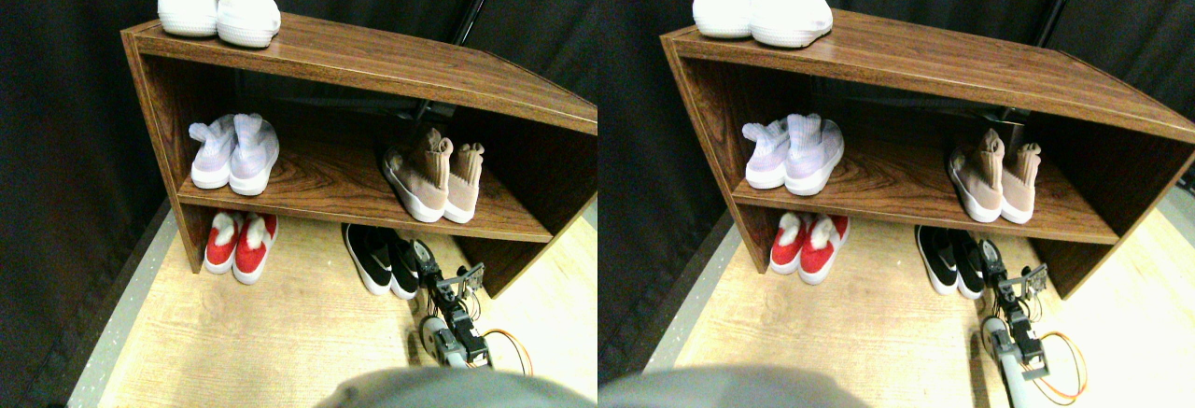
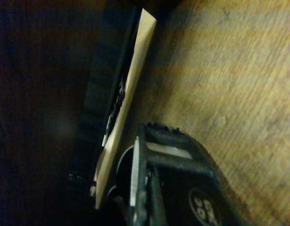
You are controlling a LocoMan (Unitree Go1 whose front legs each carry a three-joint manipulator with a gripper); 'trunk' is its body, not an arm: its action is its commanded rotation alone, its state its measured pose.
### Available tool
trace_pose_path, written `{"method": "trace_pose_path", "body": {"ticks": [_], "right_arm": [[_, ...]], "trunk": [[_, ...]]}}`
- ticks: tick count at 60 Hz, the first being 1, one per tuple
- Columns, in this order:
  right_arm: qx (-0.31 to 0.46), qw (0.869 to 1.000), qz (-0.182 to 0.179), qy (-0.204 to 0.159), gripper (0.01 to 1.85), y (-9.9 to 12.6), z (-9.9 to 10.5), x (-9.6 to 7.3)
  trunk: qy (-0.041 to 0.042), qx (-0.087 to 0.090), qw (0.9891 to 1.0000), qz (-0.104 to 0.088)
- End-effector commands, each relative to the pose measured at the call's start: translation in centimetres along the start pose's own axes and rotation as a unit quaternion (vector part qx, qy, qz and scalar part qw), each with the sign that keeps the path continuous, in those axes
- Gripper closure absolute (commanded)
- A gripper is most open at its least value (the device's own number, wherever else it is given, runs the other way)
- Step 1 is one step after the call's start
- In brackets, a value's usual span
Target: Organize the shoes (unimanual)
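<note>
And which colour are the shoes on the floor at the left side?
Red with white fluffy trim, clearest in the stereo pair view.

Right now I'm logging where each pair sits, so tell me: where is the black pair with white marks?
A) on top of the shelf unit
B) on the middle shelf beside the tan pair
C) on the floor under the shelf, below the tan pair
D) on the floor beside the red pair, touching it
C: the black pair stands on the floor under the shelf, below the tan pair, apart from the red pair.

Brown wooden shelf unit (image 1: 373,58) on light wood-grain floor (image 1: 280,333), black curtain (image 1: 56,193) behind.
</note>
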Motion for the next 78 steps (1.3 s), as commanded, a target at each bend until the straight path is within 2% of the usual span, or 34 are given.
{"method": "trace_pose_path", "body": {"ticks": [1, 12, 18, 21, 24, 27, 33, 43, 50, 63, 78], "right_arm": [[0.003, 1.0, 0.016, -0.004, 1.8, 0.4, 0.4, 0.1], [-0.002, 1.0, 0.023, -0.005, 1.8, 0.6, 1.0, -0.2], [-0.003, 1.0, 0.03, -0.006, 1.8, 0.8, 1.3, -0.2], [-0.014, 0.999, 0.035, -0.03, 1.8, 0.9, 1.6, -0.3], [-0.029, 0.998, 0.038, -0.037, 1.8, 1.0, 1.9, -0.3], [-0.043, 0.998, 0.046, -0.03, 1.8, 1.0, 2.5, -0.2], [-0.042, 0.997, 0.043, -0.044, 1.8, 1.7, 3.5, -0.6], [-0.042, 0.996, 0.066, -0.034, 1.8, 2.8, 4.7, -1.3], [-0.068, 0.994, 0.083, -0.028, 1.8, 3.5, 5.0, -2.4], [-0.067, 0.992, 0.109, -0.005, 1.8, 4.7, 5.1, -5.5], [-0.053, 0.989, 0.137, 0.024, 1.8, 5.7, 4.3, -9.3]], "trunk": [[0.0071, -0.006, 1.0, 0.003], [0.0076, -0.005, 1.0, 0.001], [0.0052, -0.004, 1.0, 0.0], [0.003, -0.002, 1.0, -0.001], [0.0009, -0.001, 1.0, -0.002], [0.0006, 0.001, 1.0, -0.004], [-0.0016, 0.005, 1.0, -0.008], [-0.0067, 0.012, 0.9998, -0.017], [-0.0097, 0.014, 0.9996, -0.021], [-0.0161, 0.013, 0.9995, -0.025], [-0.0284, 0.014, 0.999, -0.03]]}}
